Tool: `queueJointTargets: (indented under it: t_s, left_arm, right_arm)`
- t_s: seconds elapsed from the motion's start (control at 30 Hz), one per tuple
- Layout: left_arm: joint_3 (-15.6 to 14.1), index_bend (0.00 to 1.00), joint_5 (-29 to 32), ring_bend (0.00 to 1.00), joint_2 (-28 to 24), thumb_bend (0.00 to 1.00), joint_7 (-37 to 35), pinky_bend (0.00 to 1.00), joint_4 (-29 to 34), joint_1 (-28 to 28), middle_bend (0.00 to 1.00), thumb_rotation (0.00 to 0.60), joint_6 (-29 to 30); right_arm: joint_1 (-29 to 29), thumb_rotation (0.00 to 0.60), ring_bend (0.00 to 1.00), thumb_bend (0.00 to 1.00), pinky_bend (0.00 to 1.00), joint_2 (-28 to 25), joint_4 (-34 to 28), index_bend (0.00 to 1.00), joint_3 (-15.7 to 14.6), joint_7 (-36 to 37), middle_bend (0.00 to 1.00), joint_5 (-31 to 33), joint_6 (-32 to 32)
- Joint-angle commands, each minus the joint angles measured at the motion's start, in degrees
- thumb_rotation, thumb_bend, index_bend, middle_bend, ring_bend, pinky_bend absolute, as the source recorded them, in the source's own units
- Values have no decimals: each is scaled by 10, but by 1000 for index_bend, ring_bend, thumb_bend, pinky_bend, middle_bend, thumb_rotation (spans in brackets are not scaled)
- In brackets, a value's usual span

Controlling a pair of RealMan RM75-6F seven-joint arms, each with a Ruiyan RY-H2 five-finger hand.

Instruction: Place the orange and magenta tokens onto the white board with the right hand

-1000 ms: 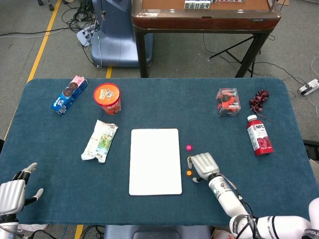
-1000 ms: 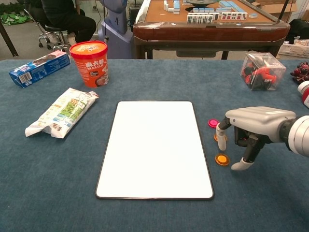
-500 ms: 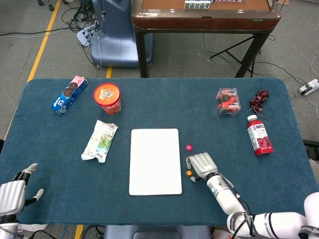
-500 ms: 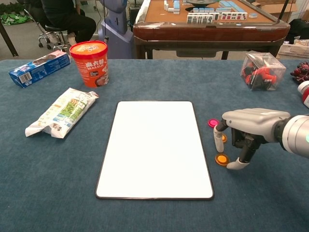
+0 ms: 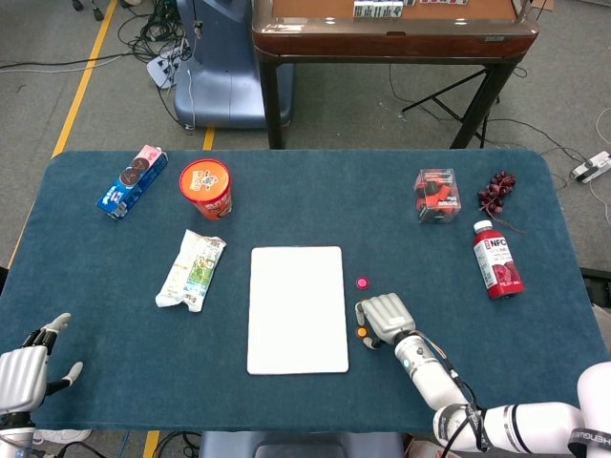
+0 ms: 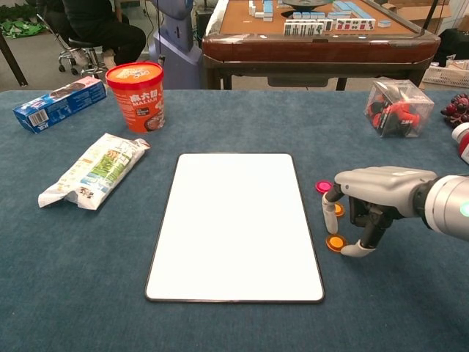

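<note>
The orange token (image 6: 335,243) is a small flat disc, bright orange with a darker rim, lying on the blue cloth just right of the white board (image 6: 234,224). A second orange token (image 6: 338,210) peeks out behind my forefinger. The magenta token (image 6: 323,186) is the same round shape, pink, a little further back and also just off the board's right edge.

My right hand (image 6: 374,202) hangs palm-down over the near orange disc, fingers curled downward: the forefinger stands just behind it, and the thumb tip rests on the cloth just to its right, bracketing it. I cannot tell whether I actually grip it.

My left hand (image 5: 27,367) sits at the near left table (image 5: 95,286) edge, fingers spread, holding nothing.
</note>
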State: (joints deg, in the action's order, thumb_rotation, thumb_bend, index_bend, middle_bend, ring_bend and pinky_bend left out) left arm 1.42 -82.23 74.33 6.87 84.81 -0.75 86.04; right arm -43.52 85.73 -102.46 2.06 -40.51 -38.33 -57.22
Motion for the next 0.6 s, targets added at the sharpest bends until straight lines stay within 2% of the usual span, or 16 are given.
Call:
queueJointTargets:
  t_s: [0.03, 0.2, 0.6]
  left_arm:
    - [0, 200, 0, 305, 0, 236, 0, 641, 0, 0, 297, 600, 0]
    - [-1, 200, -1, 305, 1, 236, 0, 641, -1, 1, 298, 600, 0]
    - [-2, 200, -1, 305, 4, 236, -2, 641, -4, 3, 299, 600, -1]
  right_arm:
    - [-2, 600, 1000, 211, 1000, 0, 1, 472, -2, 0, 1000, 2, -1]
    - [-7, 600, 1000, 215, 1000, 4, 4, 472, -7, -2, 1000, 5, -4]
    - [-3, 600, 1000, 298, 1000, 0, -2, 485, -11, 16, 1000, -12, -16]
